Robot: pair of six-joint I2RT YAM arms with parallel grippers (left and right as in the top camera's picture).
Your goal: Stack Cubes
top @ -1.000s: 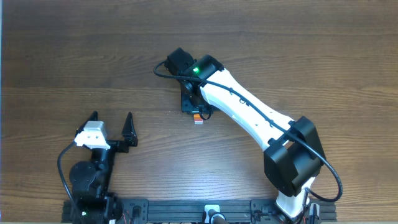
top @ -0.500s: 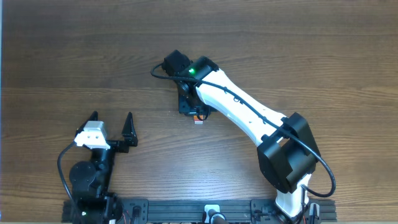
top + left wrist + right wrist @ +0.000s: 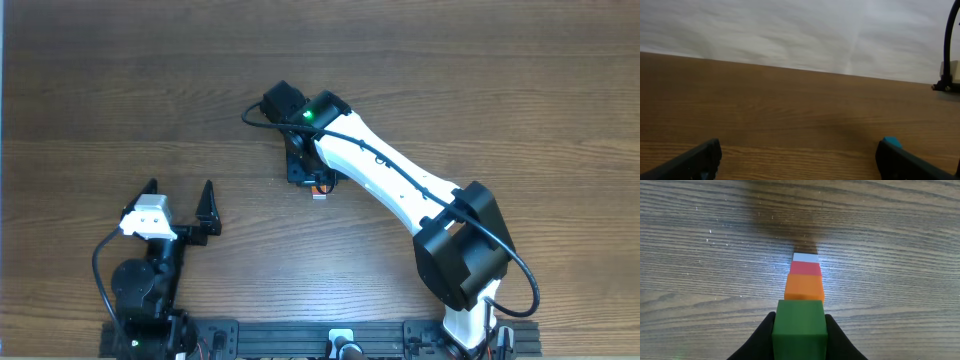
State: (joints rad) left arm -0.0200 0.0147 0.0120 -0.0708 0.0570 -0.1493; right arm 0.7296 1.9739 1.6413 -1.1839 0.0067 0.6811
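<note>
Atop the stack (image 3: 805, 269): right gripper (image 3: 800, 336) fingers clamped on green cube (image 3: 800, 322), which looks seated on orange cube (image 3: 804, 287).
Left gripper (image 3: 800, 162): fingers apart, parked.
Next: I'd release gently, lift straight.

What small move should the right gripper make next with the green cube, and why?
Probably open the right gripper to release the green cube: it is clamped in the jaws and looks lined up above the orange cube, red cube and white cube stacked beneath.
</note>
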